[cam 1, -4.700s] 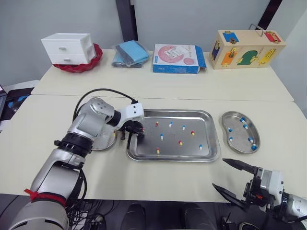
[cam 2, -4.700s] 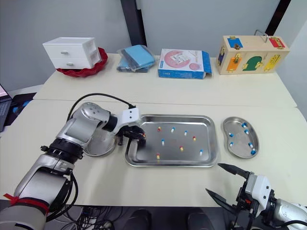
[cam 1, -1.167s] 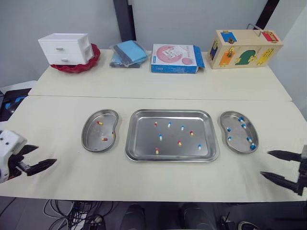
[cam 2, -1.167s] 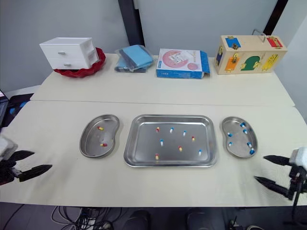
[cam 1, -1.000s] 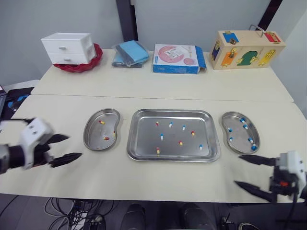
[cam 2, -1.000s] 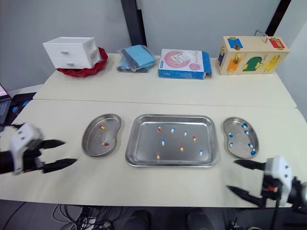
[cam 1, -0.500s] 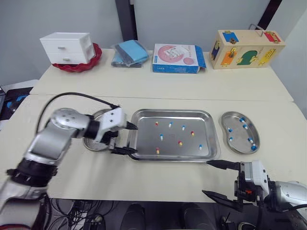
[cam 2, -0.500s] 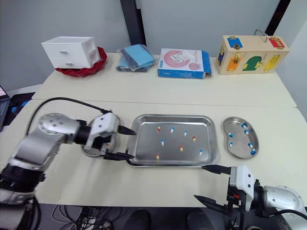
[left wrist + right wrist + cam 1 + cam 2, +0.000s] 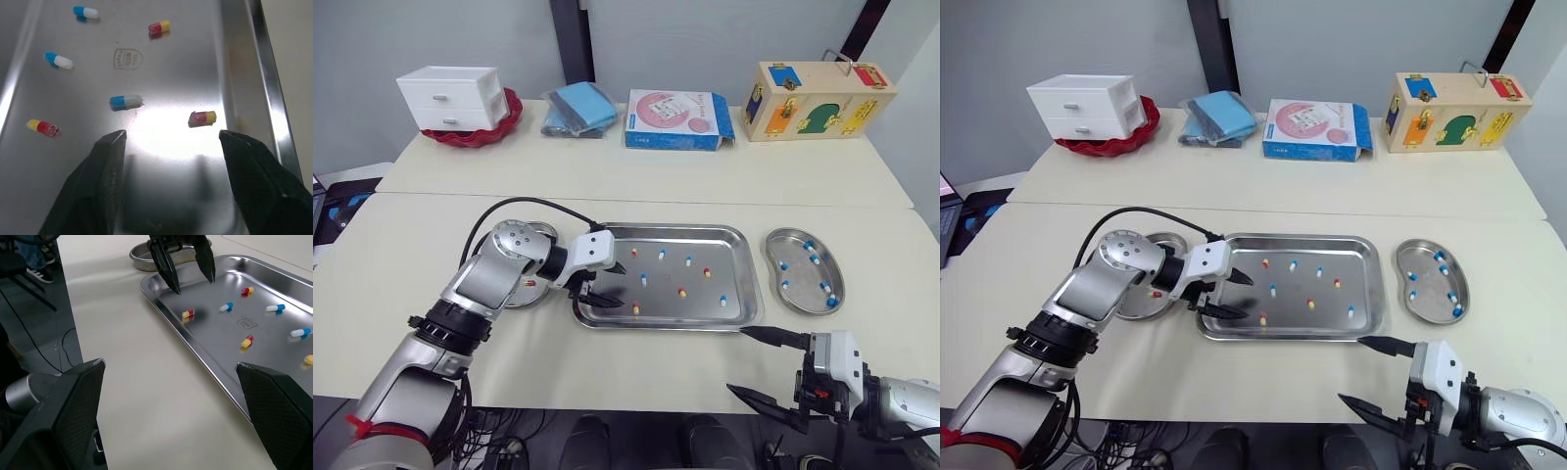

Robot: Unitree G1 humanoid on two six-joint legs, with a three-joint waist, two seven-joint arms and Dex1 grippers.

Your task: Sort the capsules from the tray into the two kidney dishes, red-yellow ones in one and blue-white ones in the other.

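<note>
While the left gripper (image 9: 620, 285) is held with fingers spread over the tray (image 9: 729, 257), the right gripper (image 9: 737, 360) is held likewise spread before it

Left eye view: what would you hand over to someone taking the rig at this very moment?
Left gripper: open, empty, over the left end of the tray, closest to a red-yellow capsule.
Right gripper: open, empty, over the front edge of the table, off the tray.
Tray: four red-yellow and four blue-white capsules.
Done: left kidney dish shows at least one red-yellow, with the arm covering part of it. Right kidney dish has several blue-white.
Left: all eight in the tray.
</note>
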